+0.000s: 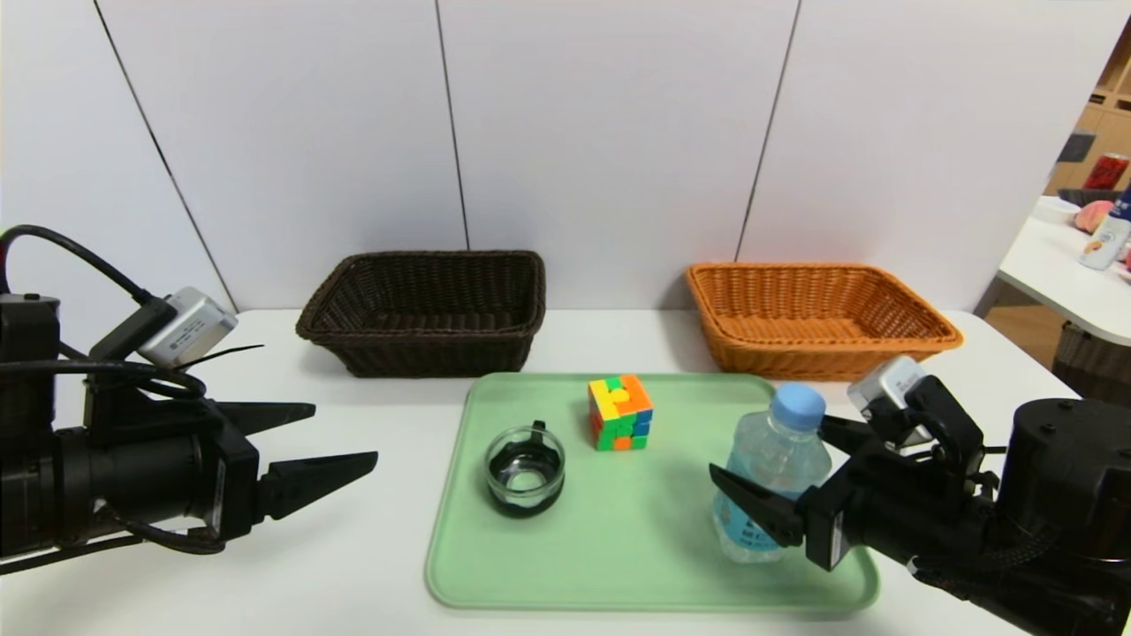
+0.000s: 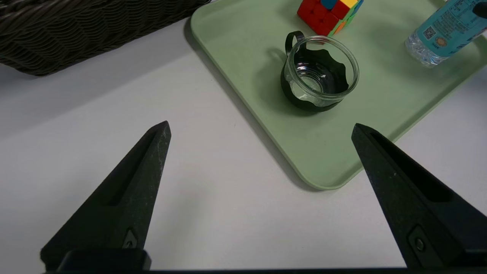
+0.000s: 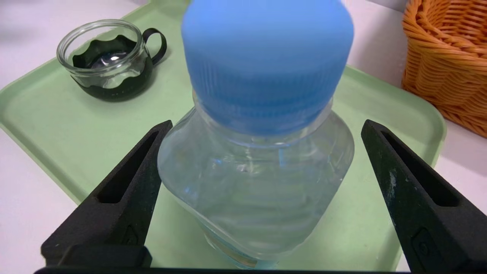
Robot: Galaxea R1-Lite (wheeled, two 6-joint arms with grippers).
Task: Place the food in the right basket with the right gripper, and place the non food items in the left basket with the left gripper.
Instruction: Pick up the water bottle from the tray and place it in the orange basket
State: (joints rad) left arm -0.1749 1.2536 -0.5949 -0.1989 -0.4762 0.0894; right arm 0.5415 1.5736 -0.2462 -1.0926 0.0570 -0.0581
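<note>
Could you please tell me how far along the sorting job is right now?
Done: nothing; both baskets look empty. In hand: the open right gripper straddles the water bottle. Left: bottle, cube and glass cup remain on the tray; the left gripper waits open.

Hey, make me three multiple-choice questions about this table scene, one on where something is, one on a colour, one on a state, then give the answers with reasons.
1. Where does the puzzle cube stand?
A. in the dark basket
B. on the green tray
C. on the bare table

2. What colour is the water bottle cap?
A. blue
B. red
C. white

3. How is the right gripper?
A. shut on the glass cup
B. open around the bottle
C. inside the orange basket

Answers:
1 B, the cube sits on the tray near its far edge, beside the glass cup.
2 A, the cap shows plain blue.
3 B, one finger stands on each side of the bottle with a gap showing at one finger.
</note>
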